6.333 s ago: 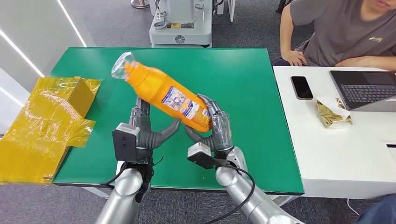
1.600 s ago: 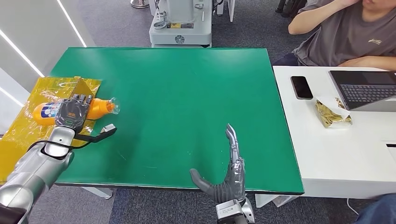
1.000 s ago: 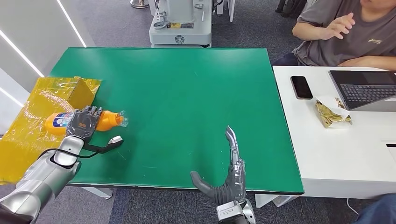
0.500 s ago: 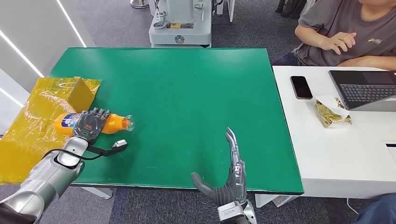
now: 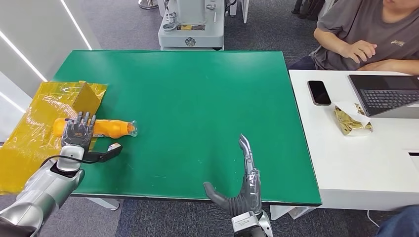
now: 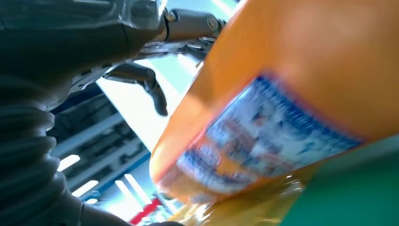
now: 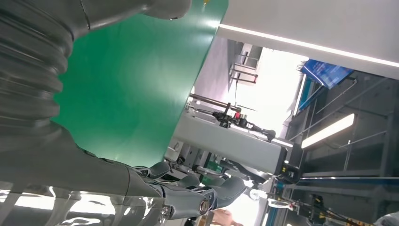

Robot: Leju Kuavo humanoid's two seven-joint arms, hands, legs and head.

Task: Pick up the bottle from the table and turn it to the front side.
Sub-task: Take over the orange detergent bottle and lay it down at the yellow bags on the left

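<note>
Bottle (image 5: 106, 128) lies flat, covered by left hand (image 5: 78, 131); whether it is gripped cannot be told. Right hand (image 5: 243, 190) is held wide, empty. Rolling off the table edge is risked.

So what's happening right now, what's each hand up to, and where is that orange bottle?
Left hand rests over the orange bottle, fingers spread. Bottle lies on its side at the green table edge. Right hand open, empty. Nothing blocking.

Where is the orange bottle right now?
In the head view the orange bottle lies on its side at the left edge of the green table, its base over the yellow plastic wrap, under the left robot hand.
</note>
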